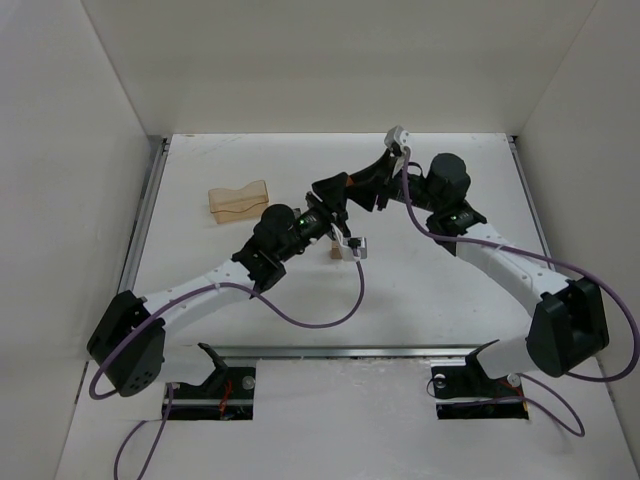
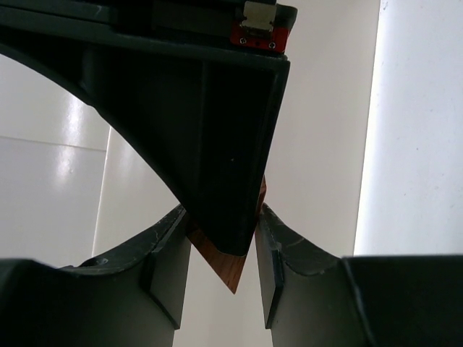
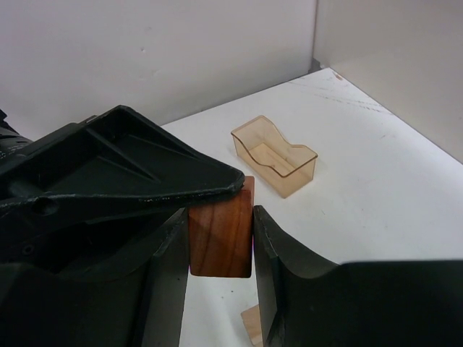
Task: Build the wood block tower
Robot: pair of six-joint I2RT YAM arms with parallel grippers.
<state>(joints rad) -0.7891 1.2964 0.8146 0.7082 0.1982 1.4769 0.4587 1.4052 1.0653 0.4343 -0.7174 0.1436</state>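
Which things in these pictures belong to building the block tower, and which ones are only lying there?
Belong to the job:
- reddish-brown block, between the fingers of the left hand and the right hand
- small tan block, on the table close to the hands

Only lying about:
- clear amber tray, empty, standing apart from the blocks

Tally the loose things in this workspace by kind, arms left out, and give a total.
reddish-brown wooden block: 1
tan wooden block: 1
amber see-through tray: 1
Total: 3
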